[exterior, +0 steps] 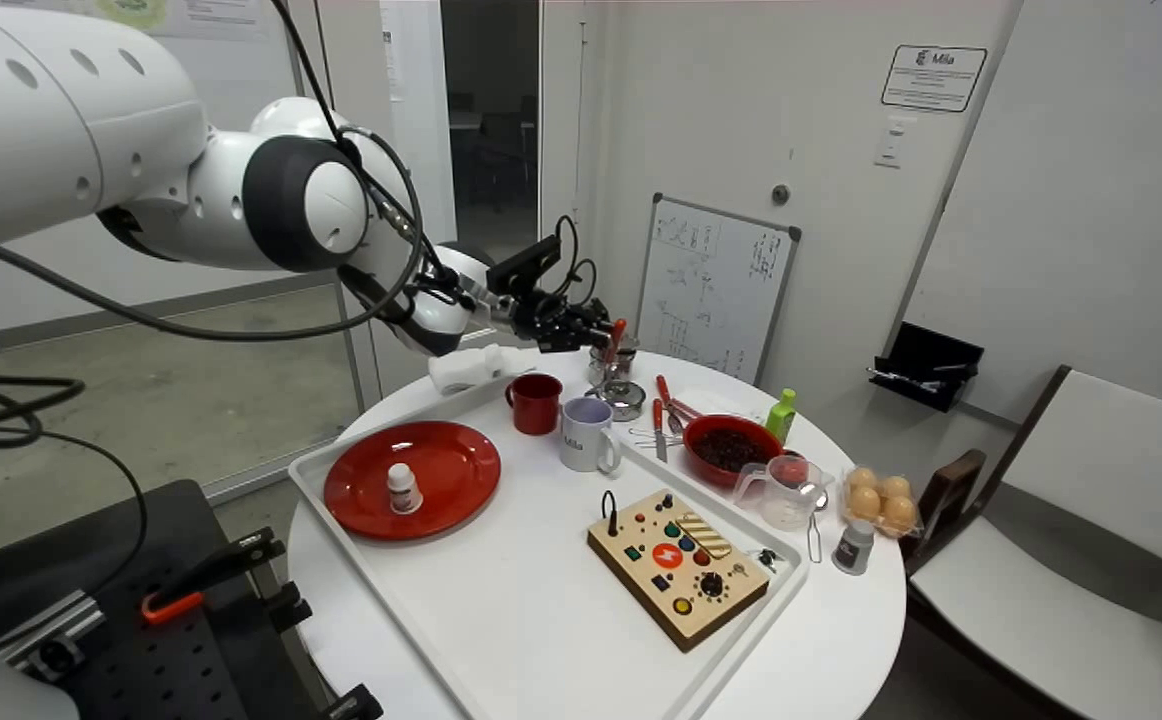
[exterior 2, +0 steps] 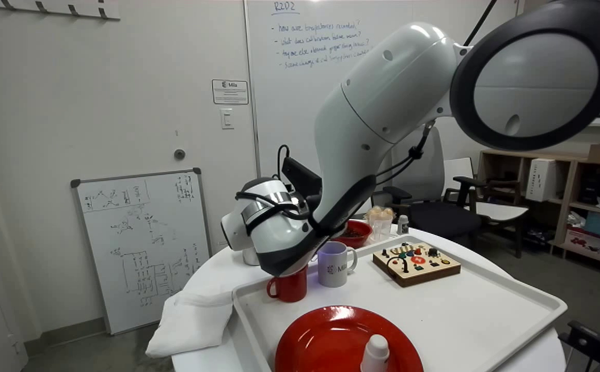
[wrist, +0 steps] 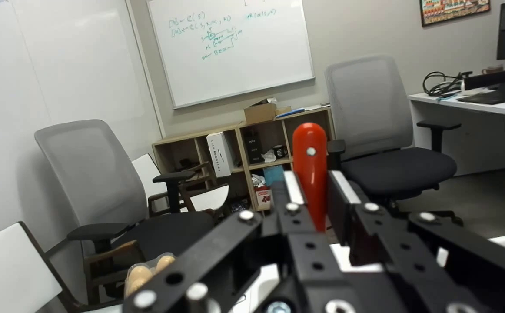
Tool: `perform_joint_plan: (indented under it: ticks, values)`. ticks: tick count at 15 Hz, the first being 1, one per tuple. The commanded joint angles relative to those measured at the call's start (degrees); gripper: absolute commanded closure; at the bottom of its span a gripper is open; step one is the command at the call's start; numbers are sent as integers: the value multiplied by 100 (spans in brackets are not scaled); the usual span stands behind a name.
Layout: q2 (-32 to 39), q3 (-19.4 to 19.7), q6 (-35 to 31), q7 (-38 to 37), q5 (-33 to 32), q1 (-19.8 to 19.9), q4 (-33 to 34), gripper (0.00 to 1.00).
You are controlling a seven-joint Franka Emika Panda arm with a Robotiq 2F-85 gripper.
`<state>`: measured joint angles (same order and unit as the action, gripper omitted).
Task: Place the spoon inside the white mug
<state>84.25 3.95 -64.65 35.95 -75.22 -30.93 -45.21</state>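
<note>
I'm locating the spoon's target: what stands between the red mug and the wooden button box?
The white mug stands between the red mug and the wooden button box in both exterior views.

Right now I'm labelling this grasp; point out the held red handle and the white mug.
Red handle [wrist: 311,174], wrist view: its visible middle.
White mug [exterior 2: 332,264], in an exterior view: its outer wall.

In both exterior views you read "Mila" on the wall sign [exterior: 934,78], its finer print illegible, and "Mila" again on the white mug [exterior: 584,437]. In an exterior view, the wall whiteboard [exterior 2: 300,103] gives you "R2D2", underlined, above "how are trajectories recorded?" A lightning bolt marks the wooden panel [exterior: 679,565]. In the wrist view your white box [wrist: 220,154] says "LEAN ROBOTICS"; you cannot surely read the green writing on the whiteboard there [wrist: 235,65].
</note>
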Motion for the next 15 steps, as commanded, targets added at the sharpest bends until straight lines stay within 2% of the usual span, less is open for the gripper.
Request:
perform_joint_plan:
  ticks: [1, 15]
  values:
    - [-4, -36, 60, 256, -102, 6, -97, 87]
    - [-4, -115, -8, 430, -166, -30, -286, 87]
